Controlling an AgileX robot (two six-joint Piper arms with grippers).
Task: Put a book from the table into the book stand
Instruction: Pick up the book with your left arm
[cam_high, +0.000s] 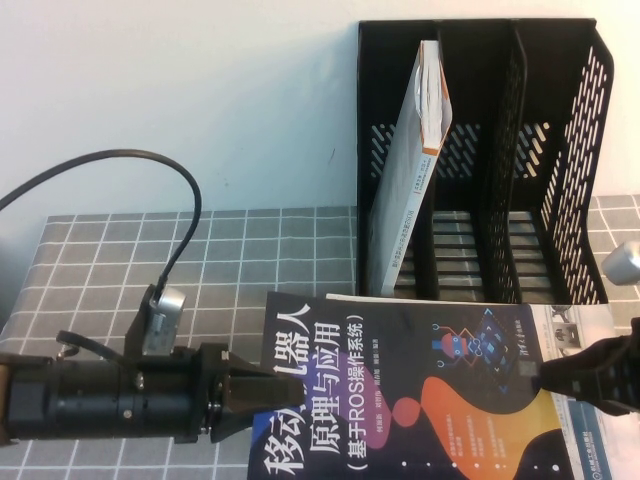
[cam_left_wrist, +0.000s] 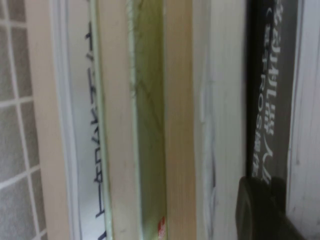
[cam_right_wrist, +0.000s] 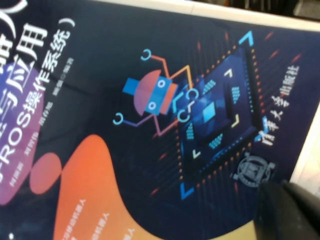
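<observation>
High view, items: book (cam_high: 400, 390), navy cover with white characters and orange-purple swirl, lying flat on top of a stack of other books (cam_high: 575, 400) on the grid-cloth table (cam_high: 100, 260), just in front of the book stand (cam_high: 560, 150). Book stand: black, upright; pale book with orange stripes (cam_high: 415, 160) leaning in its leftmost slot. Left gripper (cam_high: 262, 388): low at the book's left edge, fingers closed on that edge. Right gripper (cam_high: 545, 378): at the book's right side, fingertip on the cover; finger state cannot be told
</observation>
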